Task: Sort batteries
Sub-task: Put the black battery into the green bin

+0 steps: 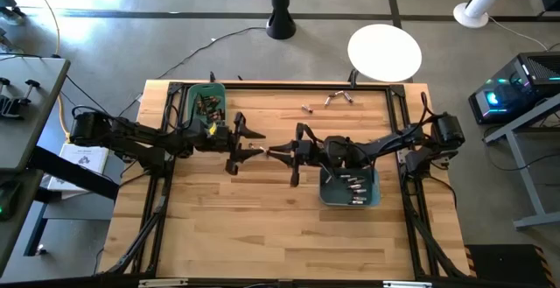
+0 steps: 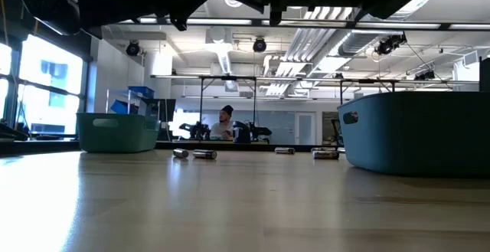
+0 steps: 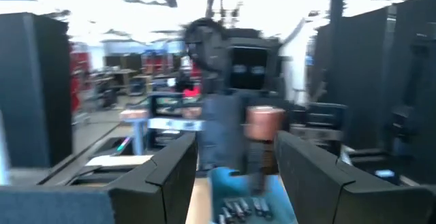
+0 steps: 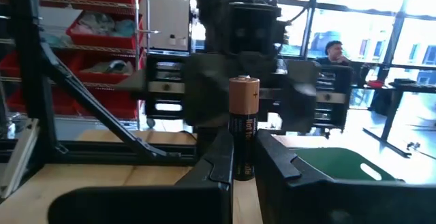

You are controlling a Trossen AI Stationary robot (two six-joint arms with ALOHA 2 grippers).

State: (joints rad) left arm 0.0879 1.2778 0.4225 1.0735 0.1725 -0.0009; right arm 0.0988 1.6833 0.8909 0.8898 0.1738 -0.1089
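A battery (image 4: 244, 108), copper on top and black below, stands upright in my shut right gripper (image 4: 244, 166), which hangs level above the table's middle (image 1: 273, 152). My left gripper (image 1: 243, 148) faces it from the table's left. It is open, and the battery's copper top (image 3: 264, 123) shows just beyond its fingers (image 3: 170, 176). A green bin (image 1: 207, 104) at the far left holds several batteries. Beneath my right arm, a teal bin (image 1: 350, 187) holds several more. A few loose batteries (image 1: 337, 98) lie near the far edge. My right gripper pinches the battery's black lower end (image 4: 244, 152) between its two fingers. The fingers lie level and point toward the table's left, across the battery. The battery stands upright, copper end up, lifted clear of the table.
In the low view the green bin (image 2: 119, 132) stands at the left and the teal bin (image 2: 413, 133) at the right, with loose batteries (image 2: 195, 154) between them. Bare wood fills the near half of the table (image 1: 262, 235). A person sits in the room beyond.
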